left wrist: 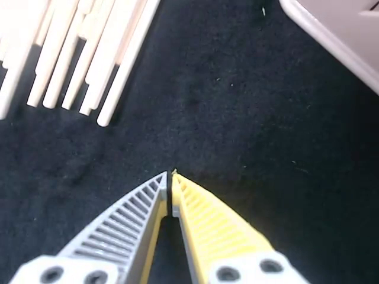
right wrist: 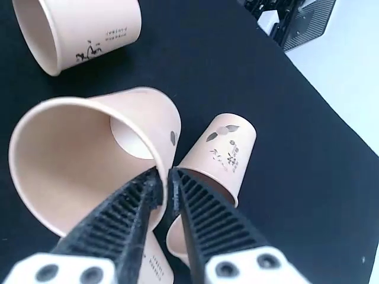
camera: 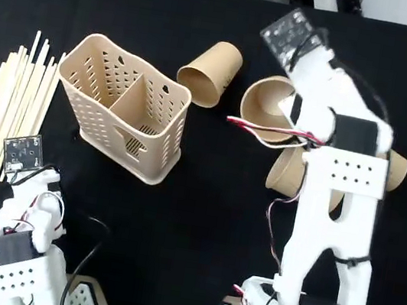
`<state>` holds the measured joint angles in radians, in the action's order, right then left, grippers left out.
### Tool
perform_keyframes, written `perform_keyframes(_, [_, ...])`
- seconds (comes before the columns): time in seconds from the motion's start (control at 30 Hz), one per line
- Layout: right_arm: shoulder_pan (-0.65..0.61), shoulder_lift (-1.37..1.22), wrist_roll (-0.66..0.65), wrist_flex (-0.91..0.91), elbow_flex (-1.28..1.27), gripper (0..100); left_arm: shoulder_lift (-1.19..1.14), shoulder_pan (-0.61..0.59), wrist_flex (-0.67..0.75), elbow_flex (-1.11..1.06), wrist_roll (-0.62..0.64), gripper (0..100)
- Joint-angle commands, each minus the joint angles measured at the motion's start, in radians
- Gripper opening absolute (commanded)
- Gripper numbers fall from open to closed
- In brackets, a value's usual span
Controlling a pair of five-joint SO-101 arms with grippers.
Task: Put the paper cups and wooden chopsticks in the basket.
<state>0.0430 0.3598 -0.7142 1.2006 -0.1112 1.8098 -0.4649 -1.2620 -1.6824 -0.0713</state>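
The beige slotted basket [camera: 122, 105] stands left of the table's middle. Wooden chopsticks [camera: 8, 114] lie in a loose bundle at its left. My left gripper [left wrist: 170, 177] is shut on nothing, just above the black cloth near the chopsticks' [left wrist: 89, 53] ends. My right gripper [right wrist: 164, 177] is shut on the rim of a brown paper cup [right wrist: 89, 160], held tilted with its mouth open; this held cup [camera: 269, 105] is right of the basket. A second cup [camera: 210, 72] lies on its side by the basket's back right corner. Other cups [right wrist: 219, 154] lie under my right arm [camera: 341, 166].
A basket corner [left wrist: 343, 35] shows at the edge of the left wrist view. Another cup [camera: 396, 171] pokes out past the right arm. Red and white wires [camera: 257, 130] hang by the held cup. Black cloth [camera: 200, 222] covers the table.
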Motion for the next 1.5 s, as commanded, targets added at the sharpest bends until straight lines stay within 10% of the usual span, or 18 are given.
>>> perform_keyframes(0.0, [-0.029, 0.039, 0.064, 0.114, 0.17, 1.1, 0.009, -0.004, -0.008, -0.016, 0.008, 3])
perform_keyframes(0.73, [-0.341, 0.048, 0.279, 0.563, 0.82, 1.1, 0.009, -0.004, -0.008, -0.016, 0.008, 3])
perform_keyframes(1.47, [-0.649, 0.044, 0.42, 0.566, 0.639, 1.1, 0.009, -0.004, -0.008, -0.016, 0.008, 3])
